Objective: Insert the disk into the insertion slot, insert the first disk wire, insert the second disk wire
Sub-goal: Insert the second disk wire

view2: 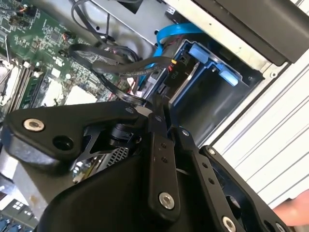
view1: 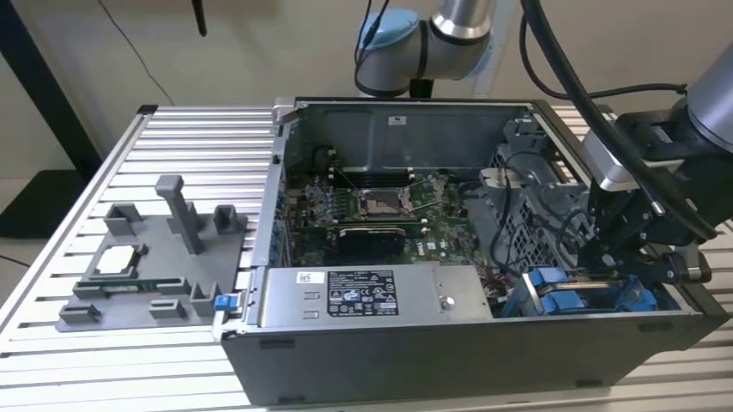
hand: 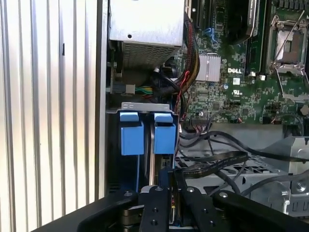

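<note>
An open computer case [view1: 458,343] lies on the slatted table. At the exterior view's right, the insertion slot [view1: 572,296] [hand: 145,105] holds the disk on edge in its blue carrier [view1: 578,302] [hand: 164,137] [view2: 207,55]. My gripper [view1: 607,266] [view2: 161,104] [hand: 172,176] hangs right at the slot's open end. Its fingers [view2: 158,145] are pressed close together on the end of a black disk wire [view2: 104,72] [hand: 217,159], which loops back over the grey drive cage. A second blue carrier tab [hand: 131,137] stands beside the first.
A silver power supply [view1: 366,296] fills the case's front, with the green motherboard [view1: 378,206] behind it. Loose cables [view1: 538,215] cross the grey cage beside the slot. A grey fixture [view1: 149,257] with small parts sits at the exterior view's left. A pinkish hand-like patch [view2: 294,212] shows over the table slats.
</note>
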### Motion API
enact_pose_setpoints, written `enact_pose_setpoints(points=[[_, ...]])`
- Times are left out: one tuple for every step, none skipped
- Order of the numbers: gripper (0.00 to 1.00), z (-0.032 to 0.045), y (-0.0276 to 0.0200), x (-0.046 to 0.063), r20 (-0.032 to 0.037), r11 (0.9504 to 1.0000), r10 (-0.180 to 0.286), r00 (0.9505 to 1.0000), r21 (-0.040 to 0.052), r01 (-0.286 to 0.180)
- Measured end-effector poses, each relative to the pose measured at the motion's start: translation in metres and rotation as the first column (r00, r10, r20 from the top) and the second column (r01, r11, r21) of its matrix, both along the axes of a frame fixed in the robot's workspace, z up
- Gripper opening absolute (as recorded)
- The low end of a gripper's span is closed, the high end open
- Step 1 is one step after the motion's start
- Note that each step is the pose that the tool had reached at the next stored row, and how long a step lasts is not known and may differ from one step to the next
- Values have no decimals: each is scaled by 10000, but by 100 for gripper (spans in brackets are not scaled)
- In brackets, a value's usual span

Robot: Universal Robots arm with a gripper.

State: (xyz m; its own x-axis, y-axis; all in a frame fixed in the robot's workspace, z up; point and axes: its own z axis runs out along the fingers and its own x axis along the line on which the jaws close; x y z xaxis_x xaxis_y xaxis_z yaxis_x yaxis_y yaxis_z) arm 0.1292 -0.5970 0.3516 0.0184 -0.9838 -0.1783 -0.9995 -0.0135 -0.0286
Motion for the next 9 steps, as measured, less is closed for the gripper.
enact_pose_setpoints(points=[[0,-11,2,8,19,10000,32,10000,0,-32],[0,-18,3,12,49,10000,66,10000,-1,-66],[0,-23,5,15,83,9999,105,9999,-2,-105],[0,-30,6,20,114,9999,145,9998,-2,-145],[0,-37,6,25,140,9998,180,9997,0,-180],[0,-43,7,29,170,9998,217,9996,-2,-217],[0,-50,9,32,201,9997,251,9995,-3,-251],[0,-58,11,34,237,9996,292,9993,-5,-292],[0,-67,14,37,275,9995,331,9991,-4,-331]])
